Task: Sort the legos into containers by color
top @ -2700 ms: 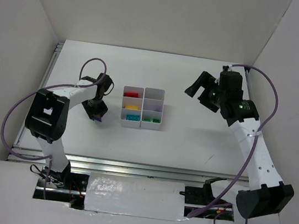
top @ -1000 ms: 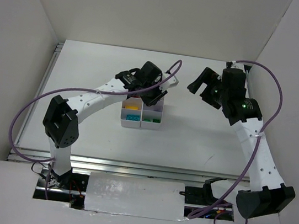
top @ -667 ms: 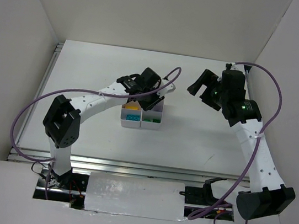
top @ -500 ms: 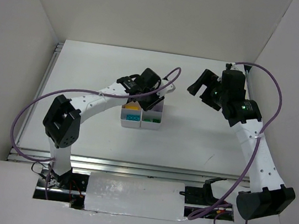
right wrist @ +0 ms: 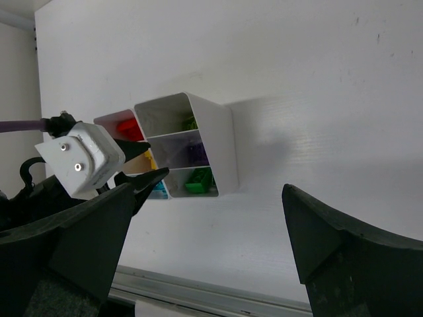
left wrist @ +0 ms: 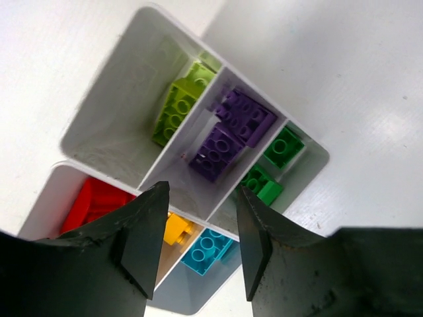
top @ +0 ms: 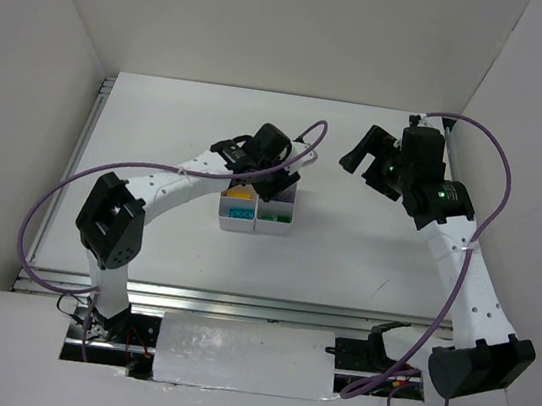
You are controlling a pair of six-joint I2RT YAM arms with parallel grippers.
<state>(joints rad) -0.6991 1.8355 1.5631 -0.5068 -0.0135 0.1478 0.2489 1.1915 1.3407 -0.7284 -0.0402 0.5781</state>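
You'll find the left gripper (top: 271,175) (left wrist: 203,198) hanging directly over the containers (top: 256,217) (left wrist: 99,112), fingers parted above the purple compartment. It and its arm block the way in from above. Thin walls separate six compartments, each holding legos (left wrist: 218,148). The right gripper (top: 359,156) (right wrist: 206,191) hovers well apart to the right, jaws wide. Bare table (top: 363,266) lies between it and the block.
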